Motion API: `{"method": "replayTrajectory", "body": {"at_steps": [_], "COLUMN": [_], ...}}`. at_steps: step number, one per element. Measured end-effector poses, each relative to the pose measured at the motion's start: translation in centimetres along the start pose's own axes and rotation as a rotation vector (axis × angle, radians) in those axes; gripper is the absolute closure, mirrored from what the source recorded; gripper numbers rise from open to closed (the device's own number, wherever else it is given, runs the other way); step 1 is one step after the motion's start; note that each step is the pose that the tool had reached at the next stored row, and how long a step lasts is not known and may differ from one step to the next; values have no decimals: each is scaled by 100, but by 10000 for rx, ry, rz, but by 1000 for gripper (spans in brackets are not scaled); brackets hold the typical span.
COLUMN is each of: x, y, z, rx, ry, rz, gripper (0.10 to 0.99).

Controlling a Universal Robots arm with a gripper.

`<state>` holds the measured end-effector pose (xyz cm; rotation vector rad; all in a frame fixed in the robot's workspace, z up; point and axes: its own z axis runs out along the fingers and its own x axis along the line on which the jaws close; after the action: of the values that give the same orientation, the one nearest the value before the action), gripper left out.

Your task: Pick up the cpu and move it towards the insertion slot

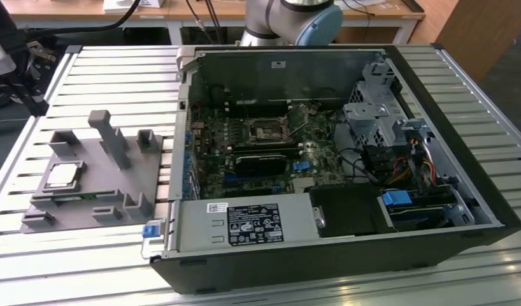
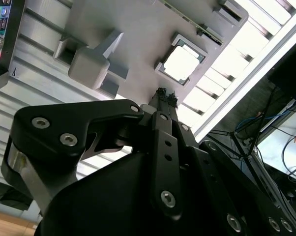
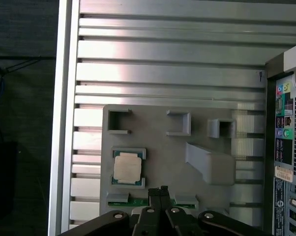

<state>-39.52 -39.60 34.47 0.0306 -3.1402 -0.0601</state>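
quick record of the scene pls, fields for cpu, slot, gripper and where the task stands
cpu: lying flat in a recess of the grey plastic block, not grasped
insertion slot: on the motherboard inside the open computer case
gripper: over the block, near the cpu but apart from it
fingers: shut, holding nothing
task state: cpu not yet picked up

Silver cpu [image 1: 64, 173] lies flat, well apart from insertion slot [image 1: 267, 131].
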Motion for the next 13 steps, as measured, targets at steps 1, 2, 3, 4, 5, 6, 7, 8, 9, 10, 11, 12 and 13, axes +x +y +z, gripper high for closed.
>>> {"method": "replayTrajectory", "body": {"at_steps": [1, 2, 3, 4, 5, 6, 7, 8, 9, 10, 11, 12, 13], "x": [6, 13, 21, 29, 36, 42, 48, 54, 58, 62, 66, 69, 72], "y": [0, 0, -1, -1, -1, -1, -2, -2, -2, -2, -2, -3, -3], "z": [2, 4, 6, 8, 11, 14, 17, 19, 23, 28, 33, 38, 45], "rx": [1, 0, 1, 1, 0, 1, 1, 1, 1, 0, 1, 2, 1], "ry": [-1, -3, -7, -11, -14, -17, -18, -19, -21, -21, -20, -19, -19], "rz": [-1, -2, -3, -4, -5, -5, -6, -7, -7, -8, -8, -7, -8], "gripper": [980, 980, 980, 980, 980, 980, 980, 980, 980, 980, 980, 980, 980]}}
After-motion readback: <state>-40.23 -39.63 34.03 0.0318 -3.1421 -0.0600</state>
